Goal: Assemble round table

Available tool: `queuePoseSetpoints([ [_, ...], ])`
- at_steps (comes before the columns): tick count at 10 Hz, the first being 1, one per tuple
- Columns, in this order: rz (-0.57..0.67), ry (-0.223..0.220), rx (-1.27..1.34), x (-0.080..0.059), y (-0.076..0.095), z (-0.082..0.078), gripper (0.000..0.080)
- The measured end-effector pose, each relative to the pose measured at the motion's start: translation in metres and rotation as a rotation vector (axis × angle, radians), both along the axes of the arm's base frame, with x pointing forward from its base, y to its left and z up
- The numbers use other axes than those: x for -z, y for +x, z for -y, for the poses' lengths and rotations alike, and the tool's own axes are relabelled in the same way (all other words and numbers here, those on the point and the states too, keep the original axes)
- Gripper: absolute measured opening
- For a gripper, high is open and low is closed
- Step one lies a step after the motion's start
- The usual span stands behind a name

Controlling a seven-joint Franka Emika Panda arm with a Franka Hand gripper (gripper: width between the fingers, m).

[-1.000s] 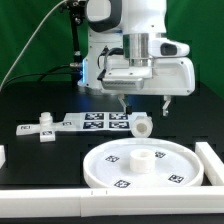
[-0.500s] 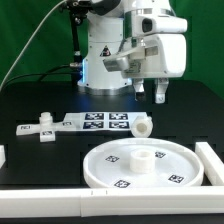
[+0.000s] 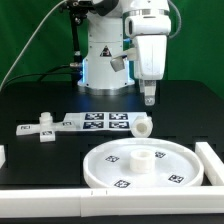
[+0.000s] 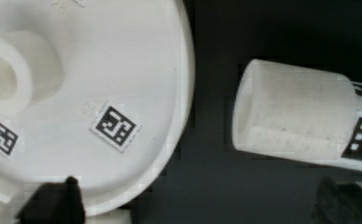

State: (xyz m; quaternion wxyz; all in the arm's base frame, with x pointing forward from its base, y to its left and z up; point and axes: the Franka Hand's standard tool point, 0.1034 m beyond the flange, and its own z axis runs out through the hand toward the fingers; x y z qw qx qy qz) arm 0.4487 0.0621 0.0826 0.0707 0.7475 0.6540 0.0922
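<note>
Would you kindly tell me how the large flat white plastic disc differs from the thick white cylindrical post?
The large flat white plastic disc is far wider than the thick white cylindrical post. The disc lies flat with a raised hub; the post appears to lie on its side. The disc's tags sit on its top face, while the post's curved wall shows none. Both are white.

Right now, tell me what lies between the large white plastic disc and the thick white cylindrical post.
Nothing: only bare black tabletop separates disc and post, clearest in the wrist view.
</note>
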Motion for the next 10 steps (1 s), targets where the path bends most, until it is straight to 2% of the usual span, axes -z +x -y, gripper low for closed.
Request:
queuePoseSetpoints([
  [3,-0.006,0.104,0.359,0.008,0.016,-0.013,0.0649],
  [5,-0.008,0.195,0.637,0.018,0.019,-0.016,0.0649],
  [6,-0.013,0.224,0.751,0.022,0.018,-0.015,0.0649],
  [7,-0.014,0.240,0.833,0.022,0.020,-0.009,0.0649],
  [10,-0.021,0.280,0.994,0.022,0.020,-0.009,0.0649],
])
